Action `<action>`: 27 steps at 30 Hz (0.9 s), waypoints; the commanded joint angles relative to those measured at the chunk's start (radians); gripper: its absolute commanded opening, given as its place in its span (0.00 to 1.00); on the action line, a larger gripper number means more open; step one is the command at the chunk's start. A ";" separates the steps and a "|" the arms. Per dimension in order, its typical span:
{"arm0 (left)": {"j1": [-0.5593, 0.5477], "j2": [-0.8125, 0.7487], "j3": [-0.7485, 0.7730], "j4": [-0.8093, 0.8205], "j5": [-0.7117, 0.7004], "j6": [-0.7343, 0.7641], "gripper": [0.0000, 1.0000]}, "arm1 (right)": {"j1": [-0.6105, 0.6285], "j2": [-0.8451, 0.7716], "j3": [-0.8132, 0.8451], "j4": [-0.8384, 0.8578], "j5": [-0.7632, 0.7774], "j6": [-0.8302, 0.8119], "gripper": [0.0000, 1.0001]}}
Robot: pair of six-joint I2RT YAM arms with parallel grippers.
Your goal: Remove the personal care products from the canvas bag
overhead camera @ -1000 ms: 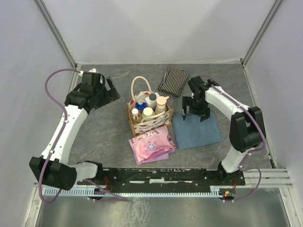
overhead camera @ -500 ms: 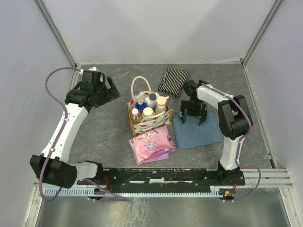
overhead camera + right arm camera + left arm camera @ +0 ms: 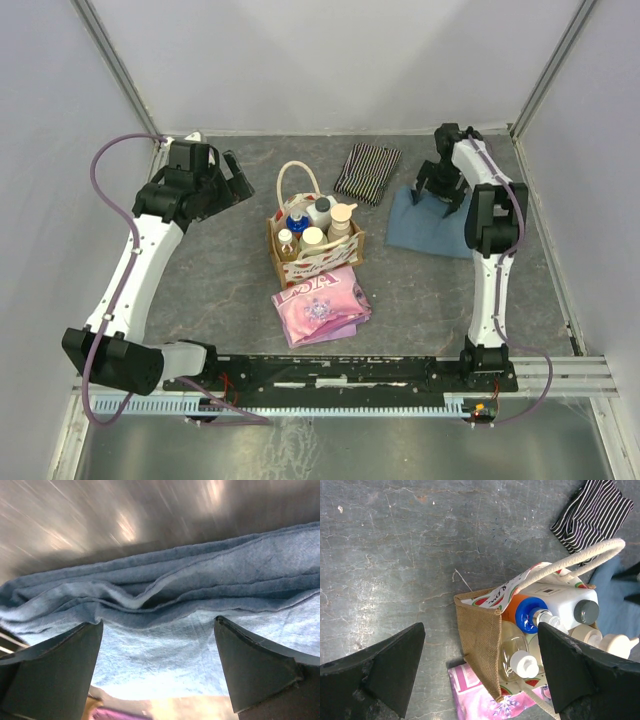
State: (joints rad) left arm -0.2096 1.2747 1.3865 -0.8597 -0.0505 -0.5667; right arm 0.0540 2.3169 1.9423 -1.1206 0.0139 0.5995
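Bottles [image 3: 313, 237] stand packed upright in the bag [image 3: 322, 264] at the centre of the top view. Their caps face up, so their long axes run straight up from the counter [image 3: 220, 280], and none is out yet. Left jaws hang spread wide and empty to the upper left of the bag, near it but apart. In the left wrist view the bag's brown wall sits low between the fingertips [image 3: 385, 670], shifted toward the right one. There the orange bottle [image 3: 512, 609] with its blue pump stands nearest the bag's upper corner, the white bottle [image 3: 560, 597] to its right, a small clear bottle [image 3: 524, 664] below, and the pump bottle [image 3: 610, 642] at the right edge. Right jaws are spread too and grasp nothing. They press on the blue cloth [image 3: 428, 225] at the upper right of the top view, well apart from the bag, and their own blurred view shows only that cloth, which they touch. Judged from this, the left arm [image 3: 140, 260] is nearer for a first pick, going right and down onto a cap. The handle [image 3: 296, 182] arches over the bag's upper side and could catch a finger. The bottles touch one another, leaving little room. Pink cloth [image 3: 320, 305] lies against the bag's lower side and striped cloth [image 3: 367, 170] lies up right, neither in the way.
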 commanded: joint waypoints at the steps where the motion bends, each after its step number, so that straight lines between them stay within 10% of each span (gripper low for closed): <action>1: 0.001 0.005 0.054 -0.001 0.005 0.030 1.00 | 0.010 0.139 0.362 0.006 0.006 0.016 1.00; 10: 0.001 -0.001 0.063 0.003 -0.009 0.024 1.00 | 0.148 -0.224 -0.025 0.256 0.089 -0.064 1.00; 27: 0.000 0.005 0.035 -0.009 0.013 0.018 0.99 | 0.187 -0.111 -0.063 0.309 -0.083 -0.021 1.00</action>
State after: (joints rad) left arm -0.2096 1.3045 1.4143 -0.8818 -0.0422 -0.5671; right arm 0.2337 2.2356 1.8713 -0.9287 -0.0082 0.5217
